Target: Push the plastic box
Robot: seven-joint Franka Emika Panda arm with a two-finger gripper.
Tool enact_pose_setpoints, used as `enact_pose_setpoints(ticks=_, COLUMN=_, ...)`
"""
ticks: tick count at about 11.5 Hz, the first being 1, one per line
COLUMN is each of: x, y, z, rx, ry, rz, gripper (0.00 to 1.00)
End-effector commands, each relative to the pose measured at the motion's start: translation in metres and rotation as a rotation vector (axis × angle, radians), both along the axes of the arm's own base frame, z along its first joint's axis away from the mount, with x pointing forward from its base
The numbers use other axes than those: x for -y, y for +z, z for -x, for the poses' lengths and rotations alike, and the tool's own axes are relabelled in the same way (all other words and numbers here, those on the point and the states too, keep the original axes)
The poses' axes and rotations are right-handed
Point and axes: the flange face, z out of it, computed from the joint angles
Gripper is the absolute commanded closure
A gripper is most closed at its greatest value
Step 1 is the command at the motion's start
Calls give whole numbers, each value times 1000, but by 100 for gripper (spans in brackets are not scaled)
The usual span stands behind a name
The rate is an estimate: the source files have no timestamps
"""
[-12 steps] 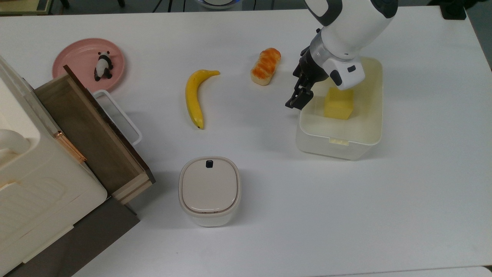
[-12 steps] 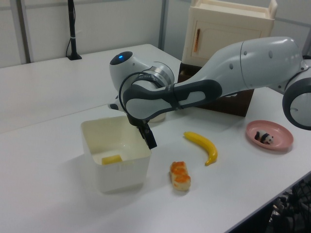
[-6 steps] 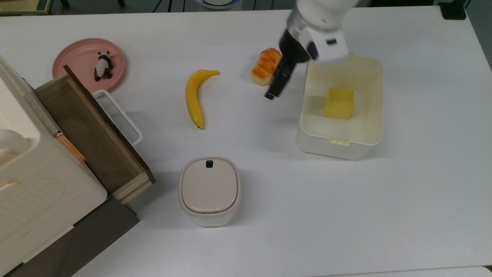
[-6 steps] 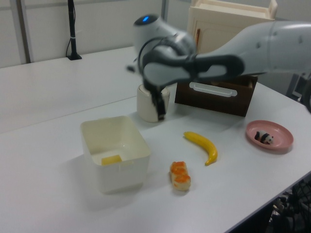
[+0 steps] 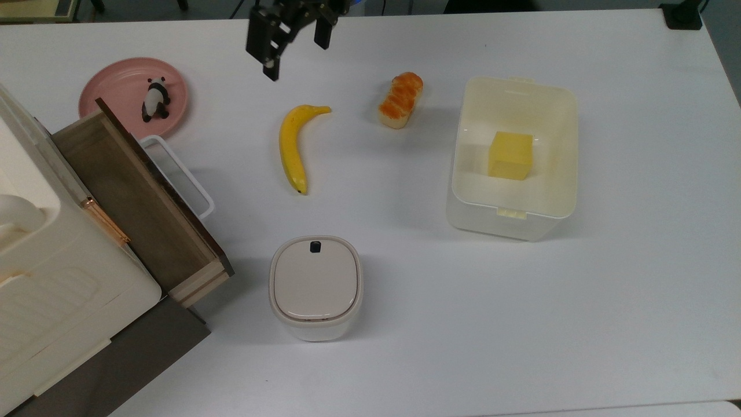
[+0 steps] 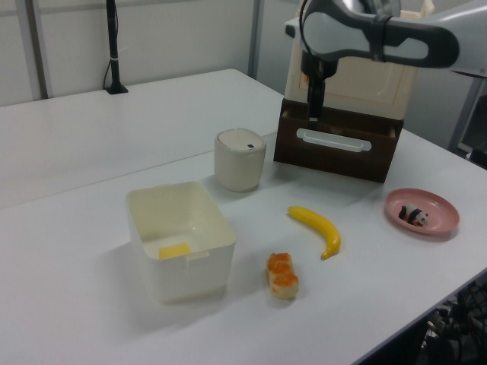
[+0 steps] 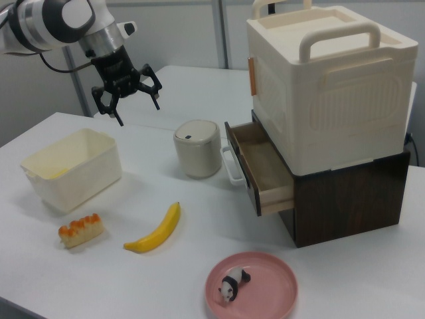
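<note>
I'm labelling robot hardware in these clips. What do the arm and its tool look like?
The arm has rounded glossy white shells with dark grey joint bands. The tool at its end is black, with two thin black fingers and angular brackets. No markings can be made out.

The arm is getting chopped off by the top edge in the top view, so just the pincer is poking into frame. In the left view the arm is running out the right edge. The cabinet is spilling off the top view's left and bottom edges, and the left view is cutting its top. In the right view the plastic box is hiding whatever is sitting inside it behind its near wall; just a faint yellow tint is coming through. The panda figure is looking too tiny in the left view to make out details. Bench corners are running out of frame too.
</note>
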Motion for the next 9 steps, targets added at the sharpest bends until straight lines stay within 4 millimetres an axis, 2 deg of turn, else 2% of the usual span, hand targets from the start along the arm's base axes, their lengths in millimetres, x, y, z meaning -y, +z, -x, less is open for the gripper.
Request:
enact_pose_setpoints(ticks=1, x=0, y=0, z=13, rx=25, ry=-380, rz=-103, gripper=0)
enact_pose_setpoints(ticks=3, x=-4, y=-2, z=11, rx=59, ry=-698, rz=-184, gripper=0)
enact_pose_setpoints(ticks=4, x=-6, y=-2, z=11, rx=60, ry=-763, rz=-207, gripper=0)
enact_pose_setpoints(ticks=7, x=-11, y=-2, z=13, rx=37, ry=-789, rz=-247, gripper=0)
enact_pose_setpoints(ticks=9, x=3, y=0, z=13, rx=37, ry=-817, rz=-260, gripper=0)
